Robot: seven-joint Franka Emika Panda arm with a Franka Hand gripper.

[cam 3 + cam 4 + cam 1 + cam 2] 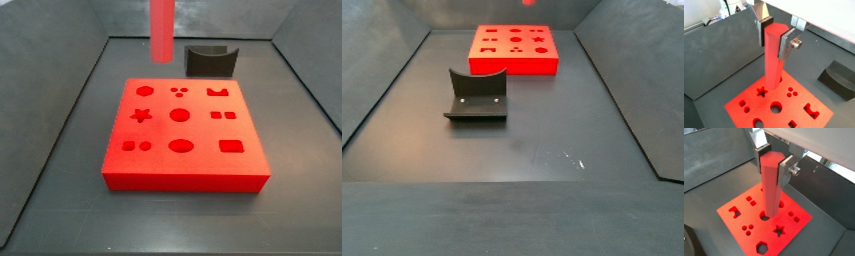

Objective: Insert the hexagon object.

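Note:
My gripper (774, 42) is shut on the hexagon object (774, 60), a long bright-red peg held upright; both wrist views show the silver fingers (785, 172) clamping its upper end. The peg (769, 193) hangs over the wide red block (784, 230) with shaped holes, its lower end clear of the top face. In a side view the peg (162, 30) hangs above the block's (183, 130) far left part, with the gripper out of frame. Another side view shows the block (513, 48) far off and only the peg's tip (529, 2) at the frame edge.
The dark grey fixture (210, 60) stands on the floor just behind the block, also seen in a side view (476, 97) and a wrist view (841, 77). Grey bin walls (80, 90) slope up around the dark floor.

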